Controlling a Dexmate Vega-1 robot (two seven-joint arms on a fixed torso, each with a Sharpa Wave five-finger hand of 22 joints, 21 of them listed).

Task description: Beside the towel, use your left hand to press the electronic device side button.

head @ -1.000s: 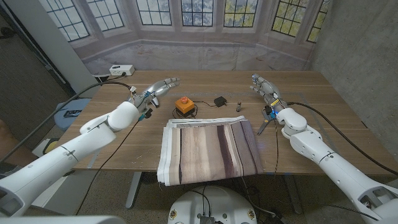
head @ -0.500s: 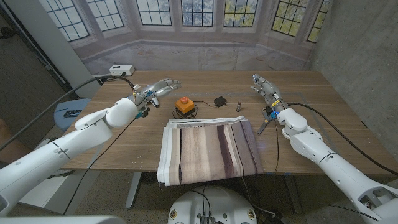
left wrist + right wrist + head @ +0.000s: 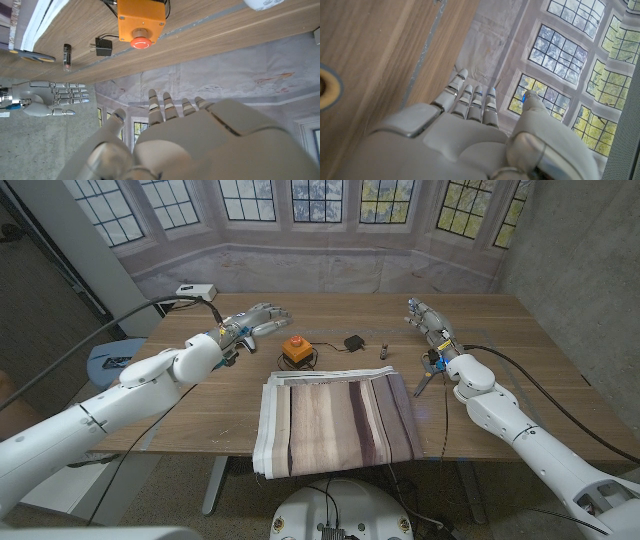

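The orange box (image 3: pixel 294 347) with the red button (image 3: pixel 140 43) sits on the bench (image 3: pixel 520 350), just past the far edge of the striped towel (image 3: pixel 335 420). This box looks like the device to press. The left hand (image 3: pixel 255 321) is up in the air, a bit to the left of the box and not touching it. Its fingers are spread apart and it grips nothing. It seems to be held there so it can reach over and press next.

The right hand (image 3: pixel 425 318) is far over on the other side, fingers straight and holding nothing. It looks like it is waiting out of the way, since this job is for the left hand.

There is one towel, one orange box, one small black plug (image 3: pixel 353 342) and one little dark tube (image 3: pixel 384 349). One white box (image 3: pixel 195 291) sits at the far left corner.
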